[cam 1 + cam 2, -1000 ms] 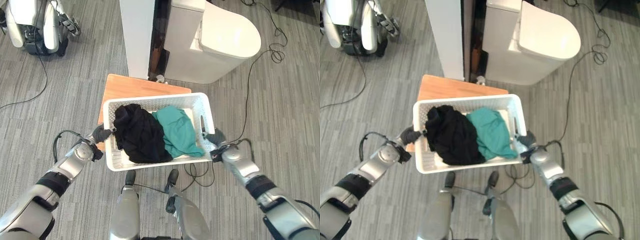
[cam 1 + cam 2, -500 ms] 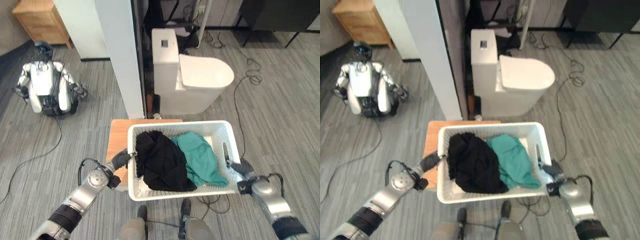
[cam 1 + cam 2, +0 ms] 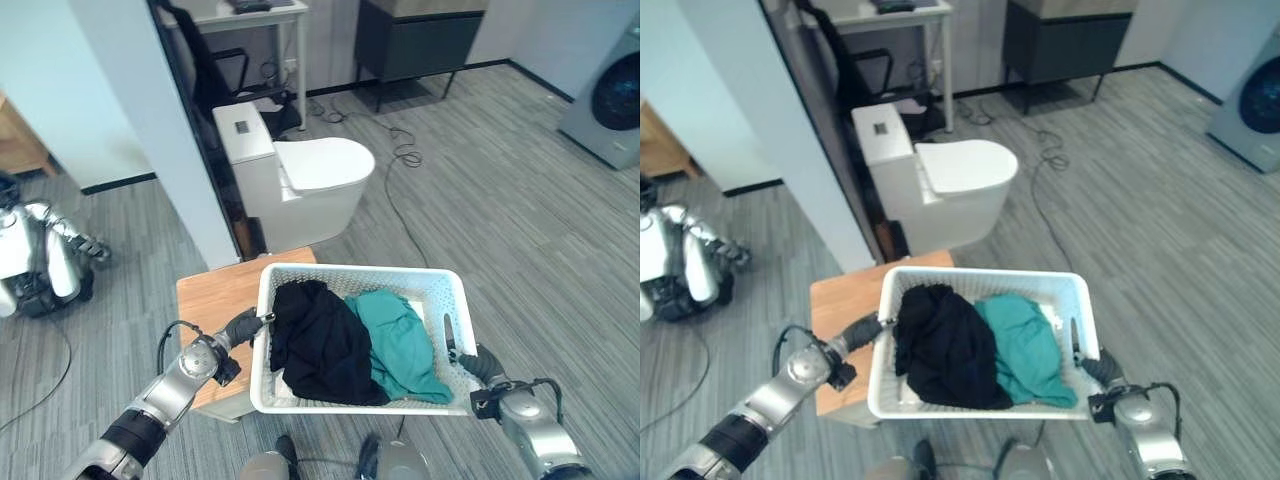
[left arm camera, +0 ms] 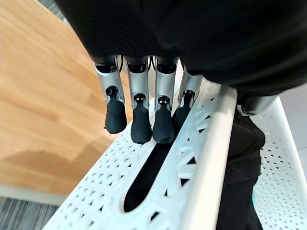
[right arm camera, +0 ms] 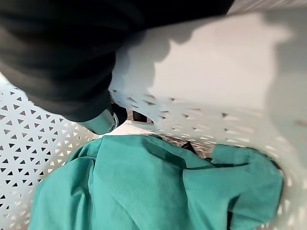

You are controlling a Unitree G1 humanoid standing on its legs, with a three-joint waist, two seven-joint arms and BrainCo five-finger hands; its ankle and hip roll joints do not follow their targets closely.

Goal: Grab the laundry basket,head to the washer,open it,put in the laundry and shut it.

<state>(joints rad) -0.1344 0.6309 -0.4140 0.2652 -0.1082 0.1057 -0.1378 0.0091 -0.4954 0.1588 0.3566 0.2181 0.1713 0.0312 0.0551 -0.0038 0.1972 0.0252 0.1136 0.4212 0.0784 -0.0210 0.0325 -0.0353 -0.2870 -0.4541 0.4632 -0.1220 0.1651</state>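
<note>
left hand (image 3: 243,327): on basket's left handle; fingers (image 4: 139,125) curled down outside wall, thumb over rim, gripping
right hand (image 3: 484,366): at basket's right handle; finger state can't tell
laundry basket (image 3: 440,289): white, held between both hands, above wooden table (image 3: 208,296) edge
contents: black garment (image 3: 318,342) left, teal garment (image 3: 398,342) right
beyond: toilet (image 3: 298,185)
washer (image 3: 610,100): far right, well apart

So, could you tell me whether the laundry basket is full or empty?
Partly full: the laundry basket holds a black garment and a teal garment.
</note>
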